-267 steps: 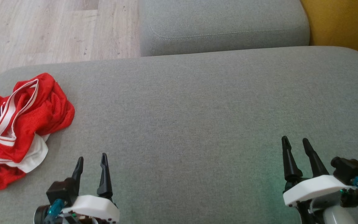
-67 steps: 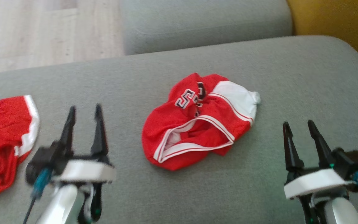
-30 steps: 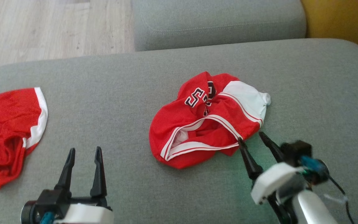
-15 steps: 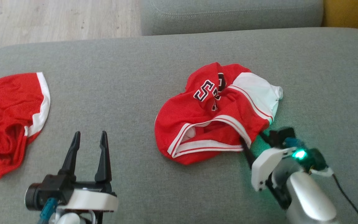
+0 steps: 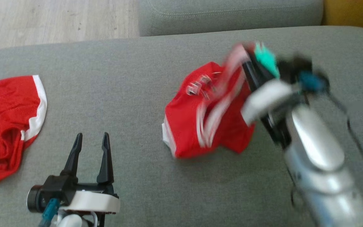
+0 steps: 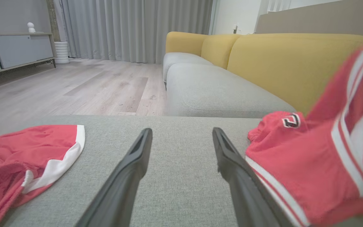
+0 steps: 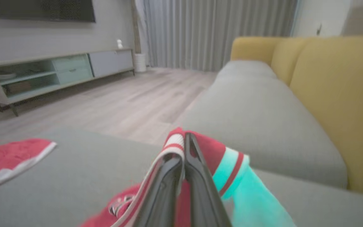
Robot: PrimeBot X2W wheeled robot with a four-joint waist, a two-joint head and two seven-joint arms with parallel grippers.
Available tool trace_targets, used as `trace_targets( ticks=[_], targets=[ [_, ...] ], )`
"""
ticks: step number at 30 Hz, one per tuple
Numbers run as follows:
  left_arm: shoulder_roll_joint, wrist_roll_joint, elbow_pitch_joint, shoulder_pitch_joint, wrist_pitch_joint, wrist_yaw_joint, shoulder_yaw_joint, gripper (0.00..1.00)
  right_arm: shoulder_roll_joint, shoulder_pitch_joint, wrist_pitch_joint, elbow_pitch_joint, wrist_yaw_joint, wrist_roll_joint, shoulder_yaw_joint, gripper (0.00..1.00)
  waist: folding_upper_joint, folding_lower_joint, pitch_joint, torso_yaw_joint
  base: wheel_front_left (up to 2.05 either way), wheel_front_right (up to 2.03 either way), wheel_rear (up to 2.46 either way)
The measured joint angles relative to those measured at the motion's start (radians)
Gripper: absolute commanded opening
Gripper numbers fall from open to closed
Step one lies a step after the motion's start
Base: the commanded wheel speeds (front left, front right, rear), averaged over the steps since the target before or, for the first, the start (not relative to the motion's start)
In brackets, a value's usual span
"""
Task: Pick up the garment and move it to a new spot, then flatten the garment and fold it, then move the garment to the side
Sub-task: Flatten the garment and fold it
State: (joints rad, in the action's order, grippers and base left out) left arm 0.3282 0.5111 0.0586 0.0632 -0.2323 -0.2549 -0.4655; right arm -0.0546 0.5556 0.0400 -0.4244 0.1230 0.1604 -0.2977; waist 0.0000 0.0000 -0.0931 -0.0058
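The red garment (image 5: 200, 129) with white stripes and white trim hangs partly lifted above the middle of the grey cushion (image 5: 131, 82), its lower part still on the fabric. My right gripper (image 5: 247, 58), blurred with motion, is shut on its upper edge. In the right wrist view the right gripper (image 7: 184, 136) pinches the striped hem of the garment (image 7: 216, 151) between closed fingers. My left gripper (image 5: 92, 136) stands open near the front left, apart from the cloth. In the left wrist view, the garment (image 6: 310, 170) hangs to the right of the left gripper (image 6: 182, 130).
A second red piece of clothing (image 5: 5, 113) with a white band lies at the cushion's left edge. Behind is another grey seat cushion (image 5: 232, 15), a yellow backrest (image 5: 351, 12) at the right, and wooden floor (image 5: 43, 22) beyond the left edge.
My right gripper has shut on the garment's edge and risen away from me, pulling the cloth up off the cushion. The left gripper stays still and open.
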Motion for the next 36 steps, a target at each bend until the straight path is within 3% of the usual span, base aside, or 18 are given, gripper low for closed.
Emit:
trace_targets(
  ticks=[9,14,18,21,27,32,36],
  targets=[
    [-0.022,-0.001,0.004,0.026,-0.008,0.009,-0.009,1.00,-0.013,0.386,0.012,0.114,0.000,0.262,-0.214,0.00,0.0000,0.0001,-0.025,0.028,0.00,0.00,0.00],
    [-0.026,-0.002,0.004,0.034,-0.009,0.009,-0.012,1.00,-0.015,0.506,-0.033,0.170,0.000,0.442,-0.242,0.00,0.0000,0.0001,-0.037,0.044,0.00,0.00,0.00],
    [-0.026,-0.002,0.004,0.034,-0.016,0.009,-0.012,1.00,-0.015,0.557,-0.086,0.224,0.000,0.625,-0.201,0.00,0.0000,-0.0001,-0.035,0.048,0.00,0.00,0.00],
    [-0.026,-0.004,0.000,0.034,-0.016,0.009,-0.011,1.00,-0.017,0.565,-0.092,0.215,0.000,0.608,-0.136,0.00,0.0000,0.0000,-0.035,0.048,0.00,0.00,0.00],
    [-0.026,-0.013,-0.009,0.034,-0.016,0.010,-0.011,1.00,-0.106,0.499,-0.070,0.096,0.000,0.492,-0.029,0.00,0.0000,0.0000,-0.050,0.057,0.00,0.00,0.00],
    [-0.037,-0.020,-0.009,0.042,-0.016,0.027,-0.021,1.00,-0.163,0.374,-0.080,-0.131,0.000,0.420,0.017,0.00,0.0000,0.0001,-0.087,0.080,0.00,0.00,0.00],
    [-0.052,-0.029,-0.004,0.081,-0.017,0.037,-0.026,1.00,-0.173,0.379,-0.136,-0.275,0.000,0.372,0.024,0.00,0.0000,0.0001,-0.118,0.107,0.00,0.00,0.00]
  ],
)
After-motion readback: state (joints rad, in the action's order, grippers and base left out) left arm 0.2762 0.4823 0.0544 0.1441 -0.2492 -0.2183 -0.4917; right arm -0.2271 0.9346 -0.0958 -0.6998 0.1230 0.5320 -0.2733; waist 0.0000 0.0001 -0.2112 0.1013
